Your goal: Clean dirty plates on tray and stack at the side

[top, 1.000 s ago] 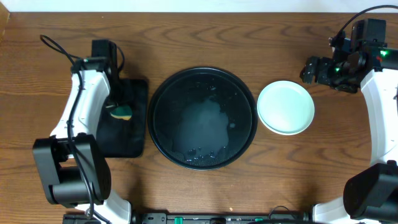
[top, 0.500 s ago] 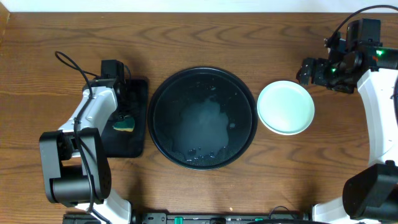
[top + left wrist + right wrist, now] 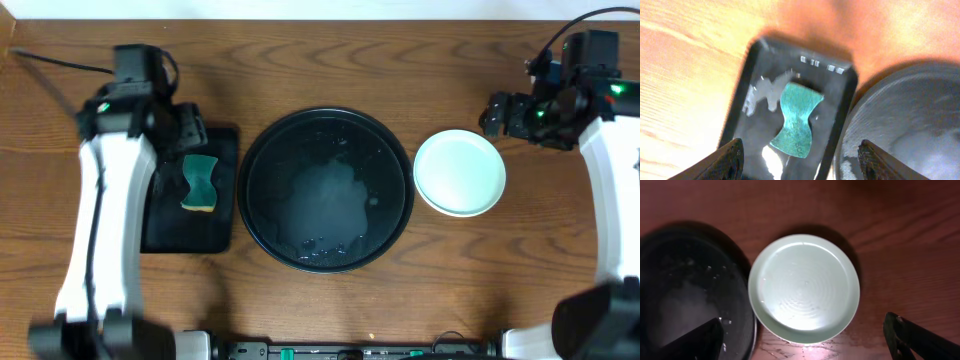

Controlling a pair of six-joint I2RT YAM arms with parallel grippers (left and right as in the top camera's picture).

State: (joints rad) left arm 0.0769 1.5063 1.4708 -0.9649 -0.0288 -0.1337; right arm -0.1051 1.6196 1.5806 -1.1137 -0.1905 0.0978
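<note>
The round black tray sits mid-table, holding only water and suds. To its right a pale aqua plate rests on the wood; anything beneath it is hidden. My left gripper hangs open above the far end of a small rectangular tray, over a green sponge, with nothing between its fingers. In the left wrist view the left gripper frames the sponge from above. My right gripper stands wide open above the plate, apart from it. In the overhead view the right gripper is behind the plate's right side.
The rectangular black tray, wet and shiny, lies just left of the round tray, almost touching it. Bare wooden table surrounds everything. The left arm's cable runs off toward the back left corner.
My left gripper opened and let the sponge drop flat on the rectangular tray, then rose and drew back. The right arm has hardly moved.
</note>
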